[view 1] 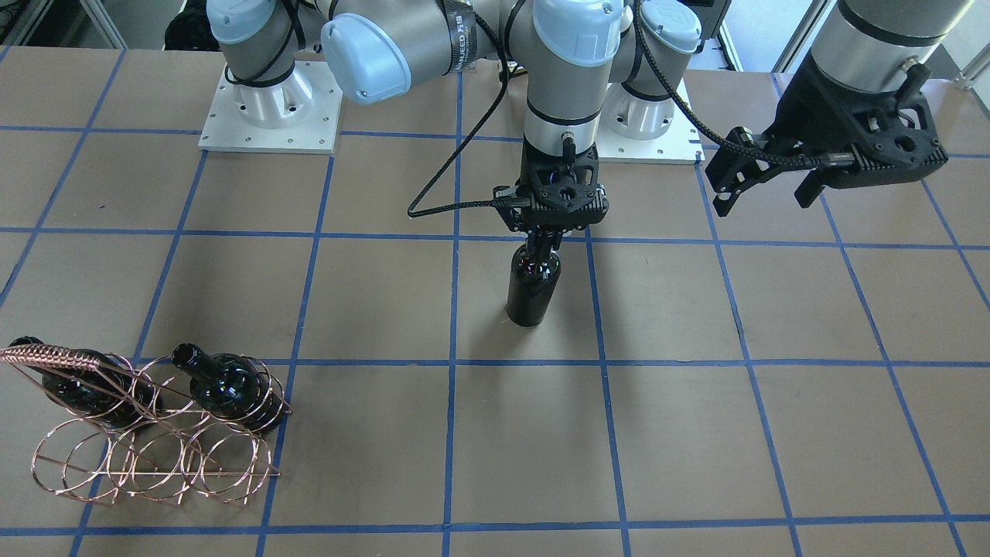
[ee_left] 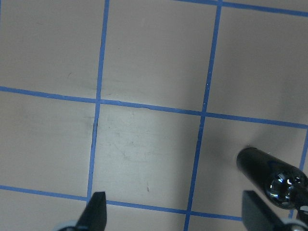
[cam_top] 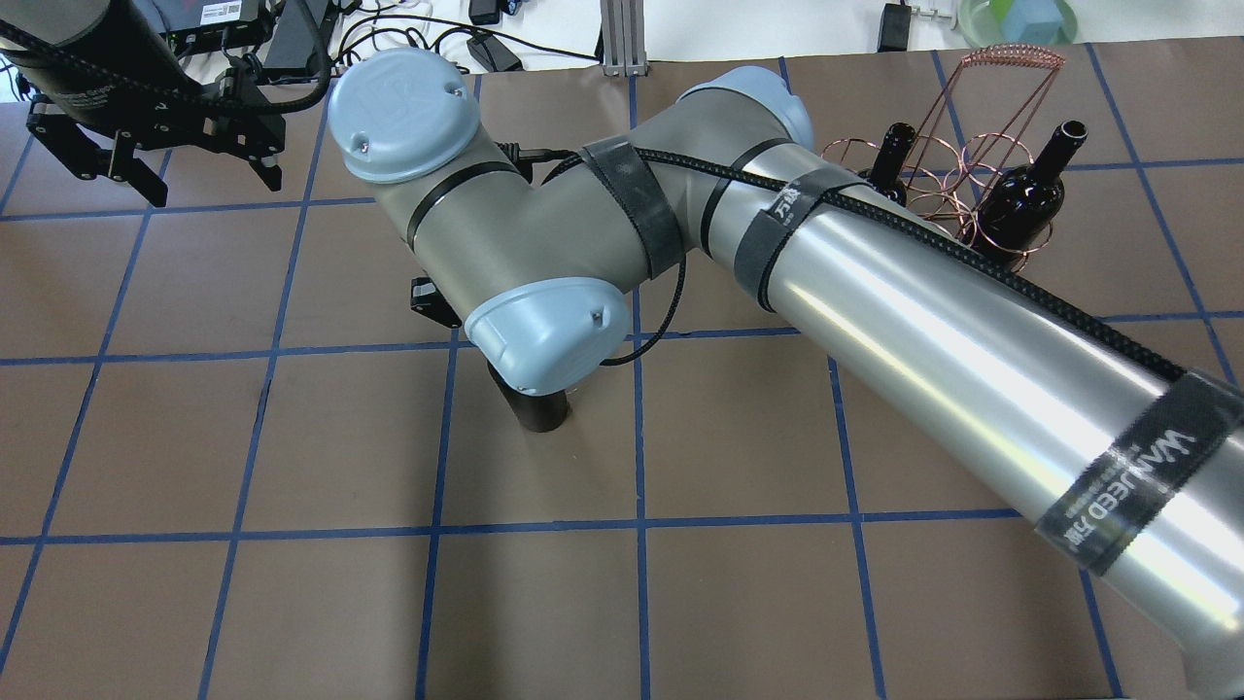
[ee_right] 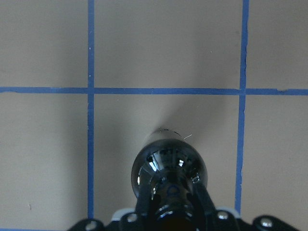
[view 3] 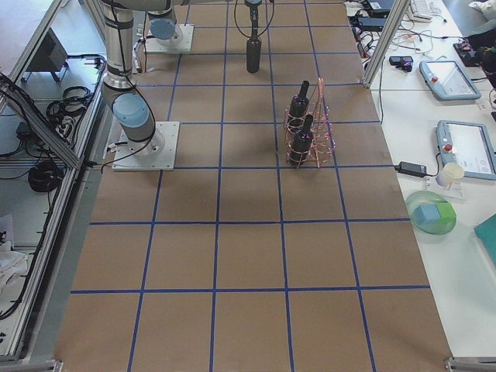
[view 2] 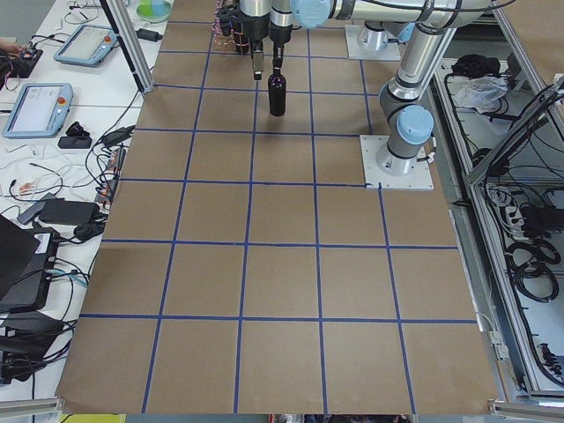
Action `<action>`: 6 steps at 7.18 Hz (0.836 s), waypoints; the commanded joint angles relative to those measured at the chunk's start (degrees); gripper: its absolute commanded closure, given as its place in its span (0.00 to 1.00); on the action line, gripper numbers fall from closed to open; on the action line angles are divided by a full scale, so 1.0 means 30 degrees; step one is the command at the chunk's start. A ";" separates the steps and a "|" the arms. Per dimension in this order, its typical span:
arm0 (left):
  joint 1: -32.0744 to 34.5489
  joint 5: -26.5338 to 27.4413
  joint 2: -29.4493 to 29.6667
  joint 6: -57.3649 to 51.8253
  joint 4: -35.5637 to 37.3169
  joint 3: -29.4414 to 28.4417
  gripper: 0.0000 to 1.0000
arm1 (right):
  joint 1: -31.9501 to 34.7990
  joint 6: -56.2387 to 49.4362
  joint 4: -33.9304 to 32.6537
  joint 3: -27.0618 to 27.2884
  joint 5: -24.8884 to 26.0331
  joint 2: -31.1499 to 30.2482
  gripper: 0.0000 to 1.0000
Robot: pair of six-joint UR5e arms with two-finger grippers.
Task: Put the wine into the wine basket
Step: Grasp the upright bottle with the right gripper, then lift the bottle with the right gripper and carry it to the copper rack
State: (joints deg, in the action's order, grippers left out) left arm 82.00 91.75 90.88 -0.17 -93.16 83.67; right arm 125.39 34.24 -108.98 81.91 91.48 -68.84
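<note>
A near-black wine bottle (view 1: 532, 290) stands upright near the table's middle, its base at or just above the surface. My right gripper (view 1: 545, 241) is closing on its neck from above; the right wrist view shows the bottle's shoulder (ee_right: 168, 166) between the fingers. The copper wire wine basket (view 1: 155, 452) sits at the table's edge on my right and holds two more bottles (view 1: 232, 387) in its upper tier. It also shows in the overhead view (cam_top: 957, 180). My left gripper (view 1: 766, 197) hangs open and empty above the table, well to the left of the held bottle.
The table is brown with blue grid tape. My right arm's long silver link (cam_top: 972, 331) crosses the overhead view and the wrist hides most of the right gripper there. The two arm bases (view 1: 271, 108) stand at the back edge. Tablets and cables lie on side benches (view 3: 457, 147).
</note>
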 commanded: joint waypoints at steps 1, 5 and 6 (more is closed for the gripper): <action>-0.0029 0.0033 0.0000 -0.0001 -0.0002 0.0000 0.00 | -0.0021 0.0043 -0.0001 0.0000 -0.0082 -0.0024 0.87; 0.0000 0.0004 0.0000 -0.0001 -0.0002 0.0000 0.00 | -0.2586 -0.0306 0.2275 -0.0001 0.0034 -0.2444 0.92; -0.0029 0.0004 0.0000 -0.0001 -0.0002 0.0000 0.00 | -0.4281 -0.1527 0.3416 0.0000 -0.0140 -0.3528 0.92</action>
State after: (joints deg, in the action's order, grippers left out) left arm 81.98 91.76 90.88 -0.18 -93.16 83.67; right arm 118.02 32.65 -102.65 81.88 91.46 -75.57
